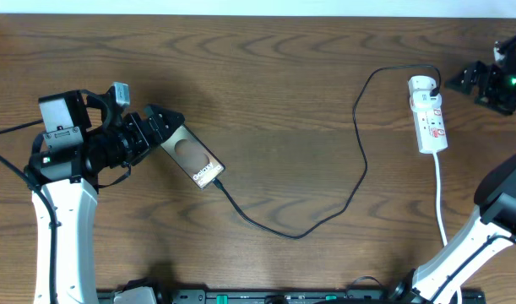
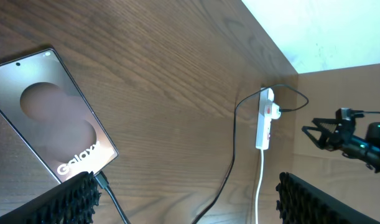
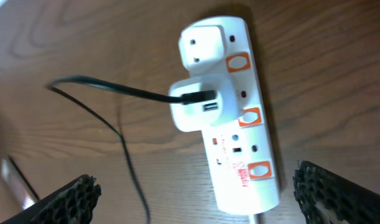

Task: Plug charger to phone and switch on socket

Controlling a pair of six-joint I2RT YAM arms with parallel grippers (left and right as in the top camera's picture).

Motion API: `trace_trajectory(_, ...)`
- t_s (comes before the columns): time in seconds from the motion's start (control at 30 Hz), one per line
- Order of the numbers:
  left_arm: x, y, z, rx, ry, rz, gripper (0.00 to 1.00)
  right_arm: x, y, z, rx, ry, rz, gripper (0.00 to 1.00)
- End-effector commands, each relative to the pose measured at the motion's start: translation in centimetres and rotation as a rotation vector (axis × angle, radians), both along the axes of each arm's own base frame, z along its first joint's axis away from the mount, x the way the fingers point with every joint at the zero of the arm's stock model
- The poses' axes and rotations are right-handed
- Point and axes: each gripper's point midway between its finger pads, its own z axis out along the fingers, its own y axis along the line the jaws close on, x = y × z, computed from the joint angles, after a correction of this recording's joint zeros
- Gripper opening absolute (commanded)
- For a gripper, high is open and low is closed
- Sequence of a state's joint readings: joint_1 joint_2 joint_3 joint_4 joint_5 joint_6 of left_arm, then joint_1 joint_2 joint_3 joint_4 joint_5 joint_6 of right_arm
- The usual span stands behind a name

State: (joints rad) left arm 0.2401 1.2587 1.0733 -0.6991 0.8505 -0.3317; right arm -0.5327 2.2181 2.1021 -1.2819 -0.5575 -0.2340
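Near the far right corner of the wooden surface [image 1: 266, 51] lies the narrow white power strip with orange-framed switches [image 1: 430, 114], and your right tool [image 3: 196, 198] hangs above it with its fingers spread wide and nothing between them. Towards the left edge, the flat silvery-tan phone with a brown oval and white lettering [image 1: 192, 158] lies at a slant, face up. Your left tool [image 1: 163, 128] stands by it, fingers likewise far apart and holding nothing, though whether a finger touches the phone I cannot tell. The long thin black charger cable [image 3: 121, 89] seems already seated in the phone's lettered end, and its other end runs into a white adapter [image 3: 193, 109] plugged into the strip, so I judge the switch to be the step in hand. Bring the right fingers together first, so one blunt tip does the pressing, then come down on the orange-framed switch [image 3: 250, 116] just beside the adapter, not on its neighbours. Press straight down: the strip looks light and lies loose, so a sideways push would probably slide it. Keep clear of the cable where it leaves the adapter. The strip is glossy white with rounded ends, three switches along one long side, small red print, and a white cord [image 1: 438, 198] trailing towards the near edge.
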Motion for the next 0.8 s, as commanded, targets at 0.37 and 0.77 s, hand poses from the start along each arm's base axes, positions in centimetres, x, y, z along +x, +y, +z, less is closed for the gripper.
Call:
trace_trajectory(0.37, 0.2, 0.1, 0.5, 0.021, -0.025, -0.012, 0.91, 1.9, 2.2, -5.8, 0.025, 0.033, 0.144, 0.99)
trace_trajectory(0.77, 0.1, 0.1, 0.4, 0.019, -0.018, -0.012, 0.91, 2.7, 4.5, -6.7, -0.008, 0.069, 0.166, 0.99)
